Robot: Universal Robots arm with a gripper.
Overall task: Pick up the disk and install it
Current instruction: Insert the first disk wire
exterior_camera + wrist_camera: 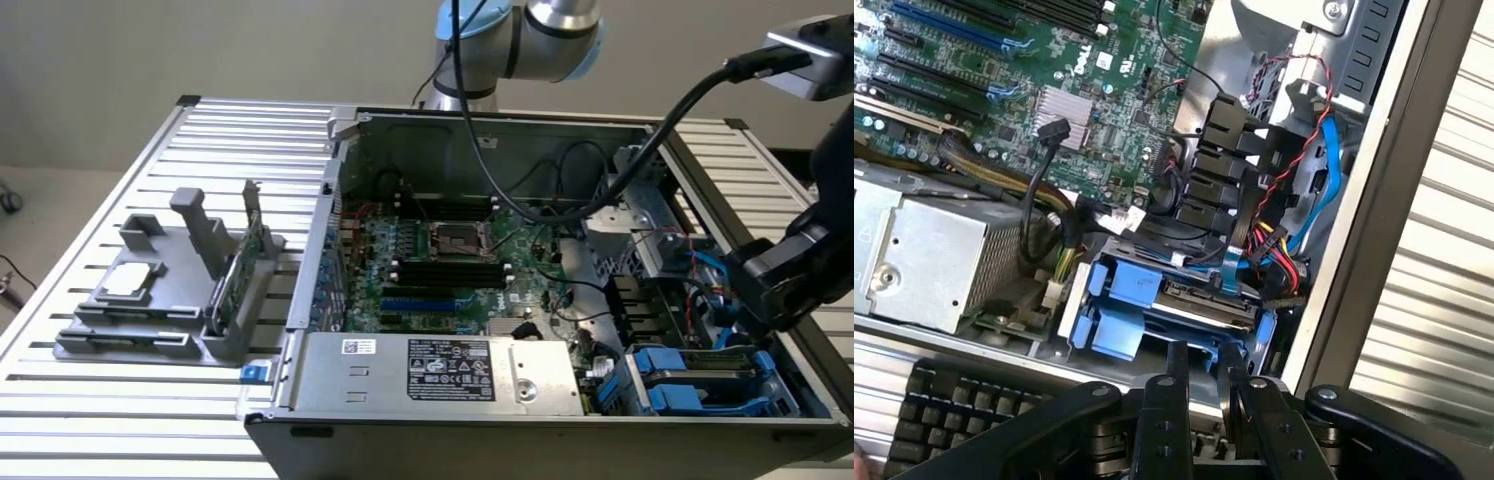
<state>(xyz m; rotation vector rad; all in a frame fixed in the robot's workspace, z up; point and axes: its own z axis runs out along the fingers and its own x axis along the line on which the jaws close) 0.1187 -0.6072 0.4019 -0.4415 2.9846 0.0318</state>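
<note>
Exterior view first. Looking down into an open computer case on a slatted metal table, with the motherboard laid bare in the middle. Find the gripper poised over the case's side on the exterior view's right, just above the drive bays. Find the disk low in the near corner on that same side, standing on edge in its bay and framed in bright blue. Well apart, on the exterior view's left, note a grey rack holding a small square chip and a green card.

Wrist view next. Looking along the gripper: shows fingers drawn close but parted by a narrow gap, with nothing clasped between them. Just beyond the tips, see the disk, apparently seated in the bay, close beside a tangle of blue, red and black cables.

On handling: probably dense and heavy for its bulk, rigid, with smooth metal faces likely to slip. Best gripped across the long edges of the blue plastic frame, not on the labelled face. Treat as fragile; avoid knocks, twisting and snagging on those cables.
</note>
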